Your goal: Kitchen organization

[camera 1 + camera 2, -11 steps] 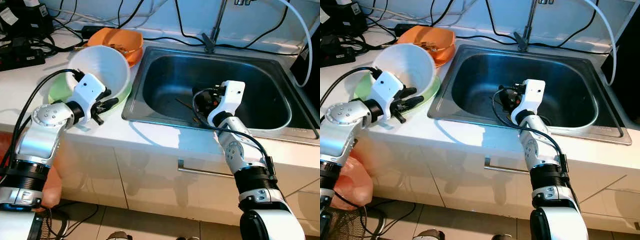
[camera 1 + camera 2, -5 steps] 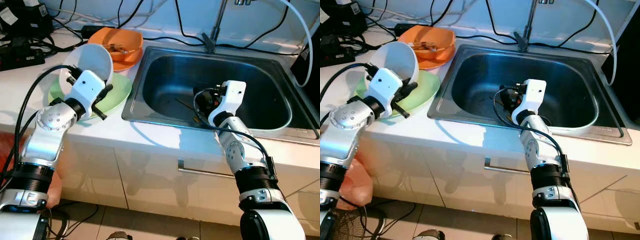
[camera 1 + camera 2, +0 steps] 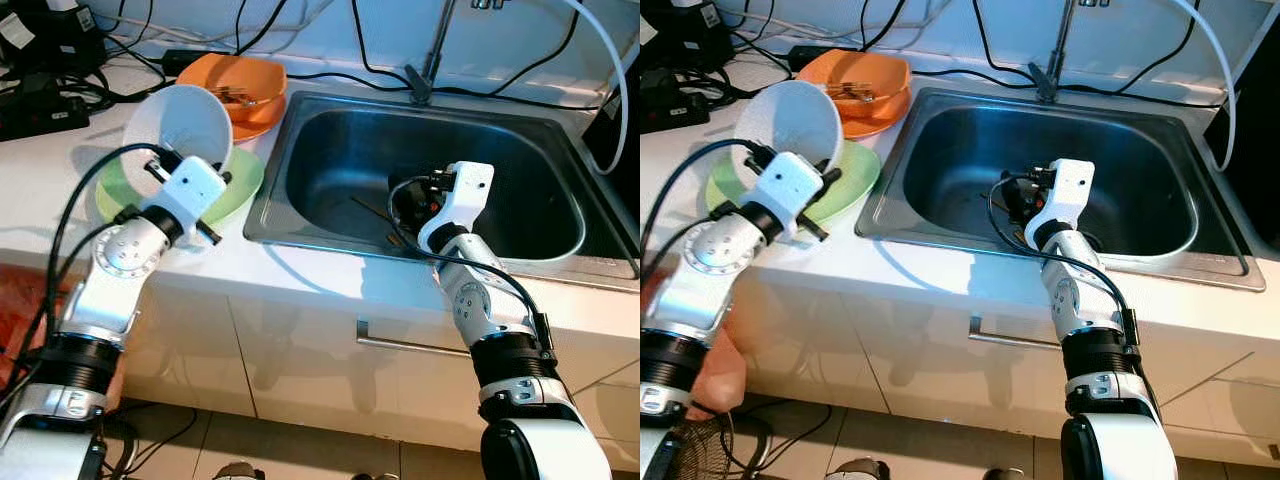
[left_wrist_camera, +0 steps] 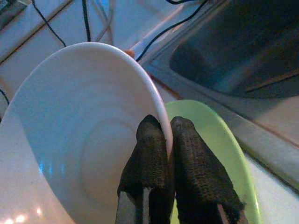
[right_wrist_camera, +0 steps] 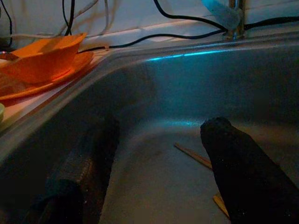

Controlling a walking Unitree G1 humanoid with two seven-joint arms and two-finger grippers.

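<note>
— Pinching the rim of the white bowl (image 4: 79, 140), the left gripper (image 4: 167, 140) has one finger inside the wall and one outside, pressed tight on it. Do you see that too?

— Yes. From the head views the bowl is tipped up on its side, its open mouth facing the front edge of the bench (image 3: 300, 275), and its lower rim sits over the green plate (image 3: 240, 185).

— Where is the plate?

— On the bench just beside the left edge of the sink (image 3: 330, 150). Behind it, toward the back corner of the sink, stands an orange bowl (image 3: 240, 80) on an orange plate (image 5: 28, 86), with something small lying in the bowl.

— And the other arm?

— The right gripper (image 5: 159, 172) is held level above the sink basin, its two black fingers (image 5: 247, 177) spread wide apart and holding nothing. A pair of thin wooden sticks (image 5: 196, 158) lies on the sink floor below them.

— Anything further back?

— Black cables (image 3: 70, 60) run along the rear edge of the bench, and the tap's stem (image 3: 430, 60) rises behind the sink.
</note>
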